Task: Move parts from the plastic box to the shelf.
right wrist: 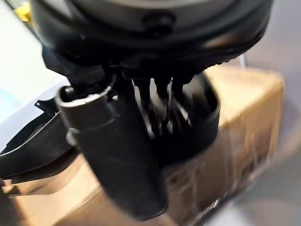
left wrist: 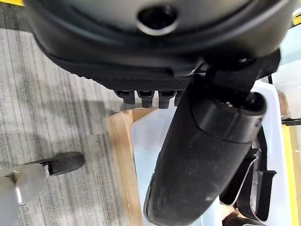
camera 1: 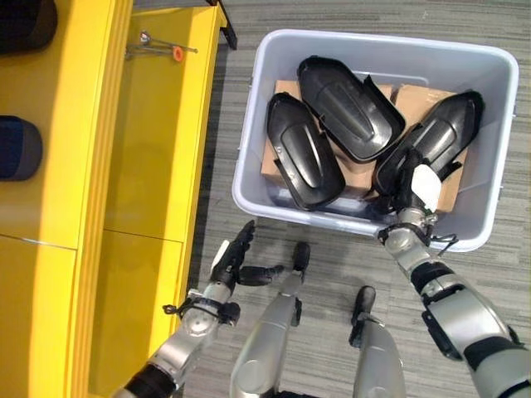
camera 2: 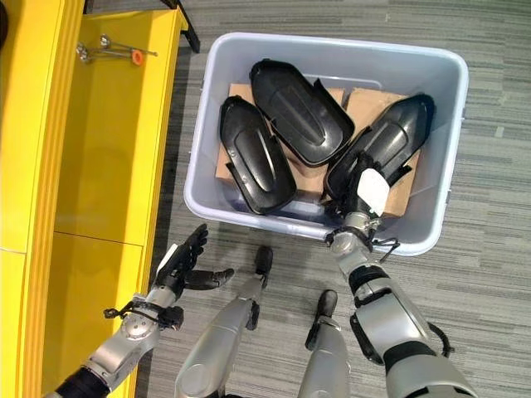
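Left eye view: the yellow shelf [camera 1: 149, 166] is seen left of the plastic box [camera 1: 498, 149], where three black parts [camera 1: 303, 153] lie slanted on cardboard [camera 1: 286, 87]. The right robot hand [camera 1: 415, 195] is open at the right part [camera 1: 436, 137]; the left robot hand [camera 1: 232, 261] is spread.

Pale grey-blue plastic box [camera 1: 489, 149]; glossy black parts [camera 1: 303, 153] inside, on tan cardboard [camera 1: 286, 87]. Bright yellow shelf [camera 1: 153, 149], orange-tipped metal tool [camera 1: 162, 50] on it. Grey striped carpet [camera 1: 332, 249]. White cover on back of dark right hand [camera 1: 421, 189].
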